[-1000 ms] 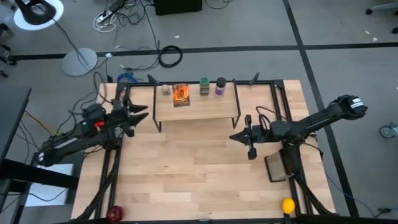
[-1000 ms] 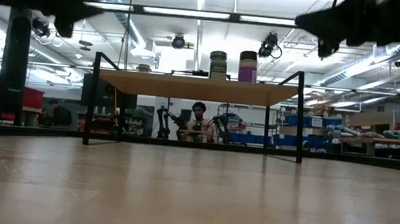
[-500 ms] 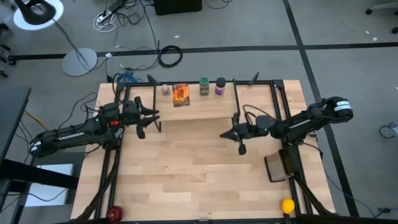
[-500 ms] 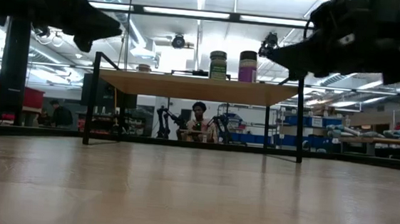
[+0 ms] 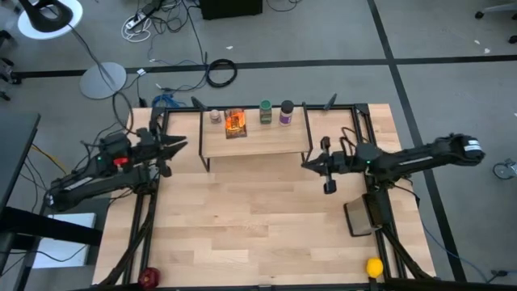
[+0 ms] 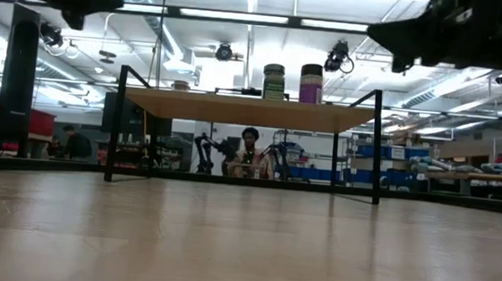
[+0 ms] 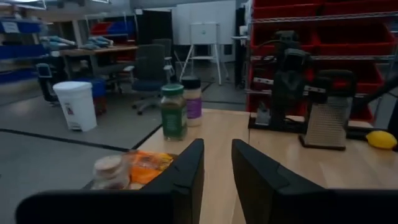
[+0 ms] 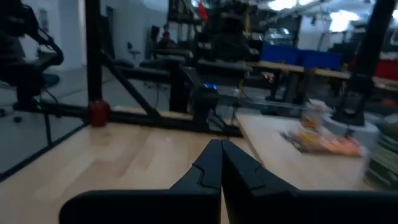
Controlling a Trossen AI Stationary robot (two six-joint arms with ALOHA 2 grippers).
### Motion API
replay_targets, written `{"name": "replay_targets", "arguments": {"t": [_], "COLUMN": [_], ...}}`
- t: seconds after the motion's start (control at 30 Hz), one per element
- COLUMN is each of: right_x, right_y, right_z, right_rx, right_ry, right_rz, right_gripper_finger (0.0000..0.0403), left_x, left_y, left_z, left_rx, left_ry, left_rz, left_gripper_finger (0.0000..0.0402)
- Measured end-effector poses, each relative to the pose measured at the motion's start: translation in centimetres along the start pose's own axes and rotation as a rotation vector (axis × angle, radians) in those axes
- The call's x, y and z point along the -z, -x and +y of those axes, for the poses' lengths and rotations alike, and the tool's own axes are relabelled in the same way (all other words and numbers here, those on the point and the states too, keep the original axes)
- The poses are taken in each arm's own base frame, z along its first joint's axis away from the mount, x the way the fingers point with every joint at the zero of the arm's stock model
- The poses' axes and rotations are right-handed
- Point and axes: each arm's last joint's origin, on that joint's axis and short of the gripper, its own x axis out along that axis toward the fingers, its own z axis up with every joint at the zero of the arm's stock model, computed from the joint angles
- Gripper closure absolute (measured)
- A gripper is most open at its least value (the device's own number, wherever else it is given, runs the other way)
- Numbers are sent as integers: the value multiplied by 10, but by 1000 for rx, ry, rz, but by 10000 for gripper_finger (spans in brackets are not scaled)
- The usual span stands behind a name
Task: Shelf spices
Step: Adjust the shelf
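While the four spice containers point(image 5: 250, 118) sit on the light wooden shelf point(image 5: 255, 144) at upper centre, the slightly parted left gripper point(image 5: 179, 145) hangs left of it and the closed right gripper point(image 5: 311, 164) right.

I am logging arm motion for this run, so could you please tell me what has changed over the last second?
Both arms swung in toward the shelf half a second ago and have since pulled back outward. The left end effector is left of the shelf, slightly open; the right end effector is at its right end, shut. Neither holds anything. The four spices stayed on the shelf: packet, green-lidded jar, purple-labelled jar, tiny jar.
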Motion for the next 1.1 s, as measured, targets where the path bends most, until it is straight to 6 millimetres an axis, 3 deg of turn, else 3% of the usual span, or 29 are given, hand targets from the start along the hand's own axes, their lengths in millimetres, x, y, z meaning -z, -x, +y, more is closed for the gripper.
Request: {"name": "replay_targets", "arguments": {"t": [0.27, 0.5, 0.7, 0.93, 1.1], "right_x": [-17, -22, -18, -17, -14], "right_y": [36, 59, 63, 61, 57], "right_z": [0, 1, 1, 3, 3], "right_rx": [53, 61, 47, -1, -3], "right_ry": [26, 17, -2, -3, -3], "right_rz": [18, 30, 65, 78, 88], "right_gripper_finger": [403, 403, 403, 403, 403], "left_x": [4, 5, 5, 13, 32], "left_y": [26, 25, 25, 22, 7], "left_z": [1, 2, 3, 4, 3], "left_rx": [-61, -101, -108, -156, -136], "left_ry": [29, 37, 33, 71, 94], "left_rz": [-22, -7, 0, 25, -22], "left_gripper_finger": [317, 345, 396, 399, 400]}}
